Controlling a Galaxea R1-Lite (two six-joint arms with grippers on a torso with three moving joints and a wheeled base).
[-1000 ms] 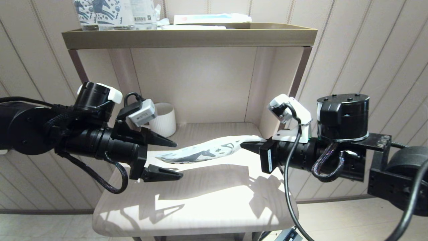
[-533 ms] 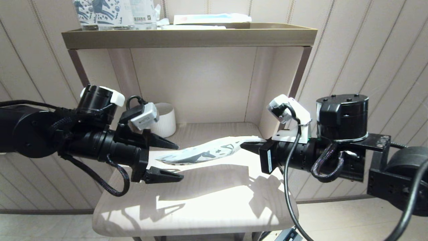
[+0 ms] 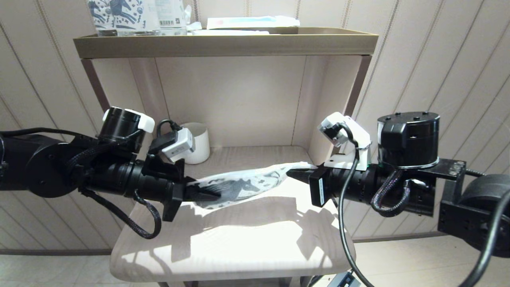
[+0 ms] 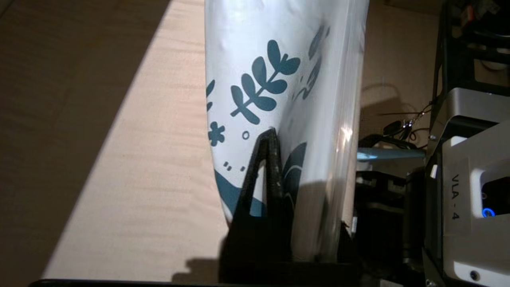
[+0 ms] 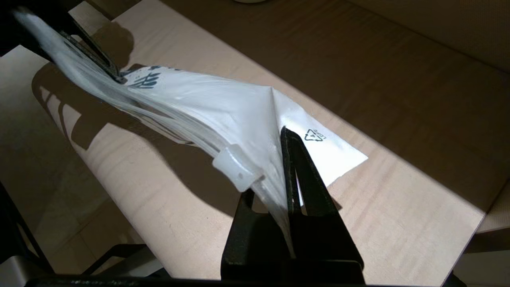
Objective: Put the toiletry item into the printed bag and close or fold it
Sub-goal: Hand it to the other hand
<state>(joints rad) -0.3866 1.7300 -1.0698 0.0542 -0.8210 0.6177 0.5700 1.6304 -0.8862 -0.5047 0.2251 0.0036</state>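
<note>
The printed bag (image 3: 239, 185) hangs stretched between my two grippers, a little above the lower shelf (image 3: 239, 243). Its teal horse print faces the head camera. At its left end my left gripper (image 3: 213, 195) is shut on it, one black finger lying over the leaf print (image 4: 263, 83). My right gripper (image 3: 290, 173) is shut on the right end, beside the white zip slider (image 5: 237, 167). In the right wrist view the bag (image 5: 215, 107) runs from my right gripper (image 5: 285, 133) to the left gripper's fingers (image 5: 99, 59). The toiletry item is hidden.
A white ribbed mug (image 3: 198, 142) stands at the back left of the lower shelf. The top tray (image 3: 223, 42) carries upright horse-printed packs (image 3: 119, 12) and a blue-and-white flat packet (image 3: 251, 22). Brown posts (image 3: 356, 91) flank the shelf.
My left gripper moved right and shut on the bag's left end. That end sank a little and the bag turned its horse print toward the head camera. The right arm stayed still.
</note>
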